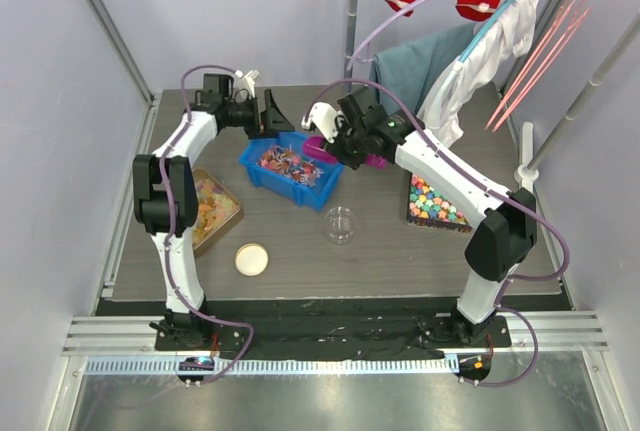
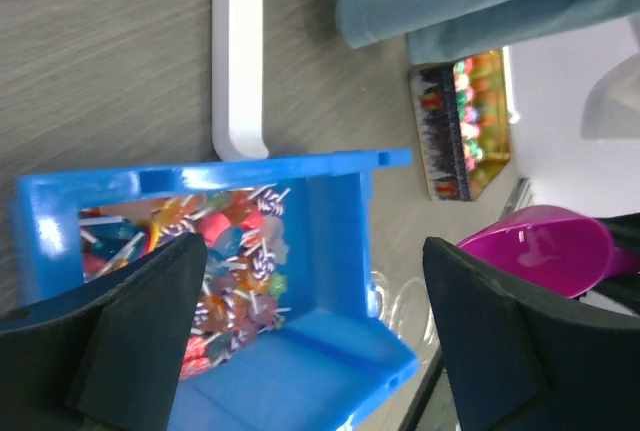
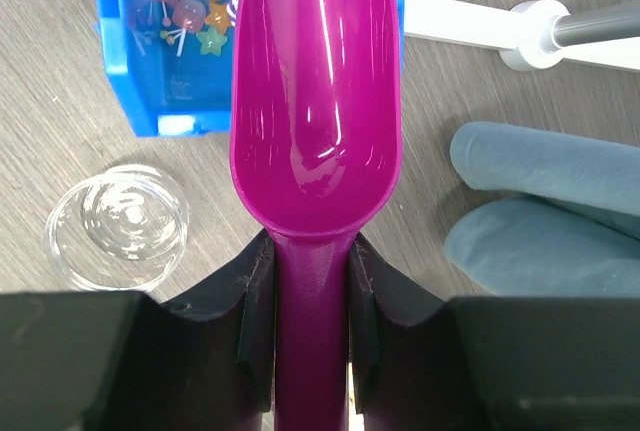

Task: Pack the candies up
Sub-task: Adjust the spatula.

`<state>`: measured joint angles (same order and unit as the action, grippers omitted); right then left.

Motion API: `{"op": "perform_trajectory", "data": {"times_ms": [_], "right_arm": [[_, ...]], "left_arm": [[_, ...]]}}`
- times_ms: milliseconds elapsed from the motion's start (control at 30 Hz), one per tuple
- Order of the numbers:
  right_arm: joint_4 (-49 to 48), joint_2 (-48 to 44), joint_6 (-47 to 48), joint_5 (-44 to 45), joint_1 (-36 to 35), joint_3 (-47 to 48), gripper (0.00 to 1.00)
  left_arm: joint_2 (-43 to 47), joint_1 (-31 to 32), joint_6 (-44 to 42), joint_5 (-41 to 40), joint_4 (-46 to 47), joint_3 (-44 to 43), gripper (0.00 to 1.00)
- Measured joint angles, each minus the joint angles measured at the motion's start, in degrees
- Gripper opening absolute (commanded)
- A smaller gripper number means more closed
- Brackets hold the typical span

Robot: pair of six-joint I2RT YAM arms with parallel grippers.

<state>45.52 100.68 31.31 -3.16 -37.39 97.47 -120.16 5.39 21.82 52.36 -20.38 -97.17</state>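
Note:
The candies point(image 1: 285, 162) are a heap of small red, pink and blue wrapped sweets in a blue bin point(image 1: 318, 191) at mid-table. In the left wrist view the candies point(image 2: 220, 251) lie at one end of the bin point(image 2: 340, 251). My left gripper point(image 1: 270, 114) hangs open over the bin's far left edge; its jaws point(image 2: 315, 321) stand wide with nothing held. My right gripper point(image 1: 338, 143) is shut on the handle of an empty magenta scoop point(image 3: 315, 91), whose bowl sits over the bin's right edge point(image 3: 160, 71). A clear jar point(image 1: 340, 223) stands in front of the bin.
A round lid point(image 1: 251, 258) lies near the front left. A tray of orange-yellow pieces point(image 1: 212, 206) sits on the left, a tray of brightly coloured pieces point(image 1: 435, 201) on the right. Teal cloth point(image 1: 425, 61) and a white stand point(image 3: 470, 26) lie behind the bin.

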Motion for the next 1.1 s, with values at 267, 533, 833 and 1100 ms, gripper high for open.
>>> {"op": "perform_trajectory", "data": {"times_ms": [267, 533, 833, 1100], "right_arm": [[2.67, -0.04, 0.02, -0.66, 0.0, 0.0, 0.01], [4.31, -0.04, 0.0, -1.44, -0.04, 0.02, 0.01], [10.75, 4.37, -0.02, -1.46, -1.18, 6.27, 0.01], [17.4, 11.93, 0.04, -0.76, -1.92, 14.93, 0.01]], "left_arm": [[1.31, -0.5, -9.6, -4.85, -7.34, -4.42, 0.96], [3.98, -0.55, -19.17, -15.17, -12.11, -5.18, 0.96], [5.62, -0.55, -28.68, -26.18, -16.83, -5.51, 0.95], [1.57, -0.39, -32.85, -30.69, -18.73, -7.61, 0.86]]}}
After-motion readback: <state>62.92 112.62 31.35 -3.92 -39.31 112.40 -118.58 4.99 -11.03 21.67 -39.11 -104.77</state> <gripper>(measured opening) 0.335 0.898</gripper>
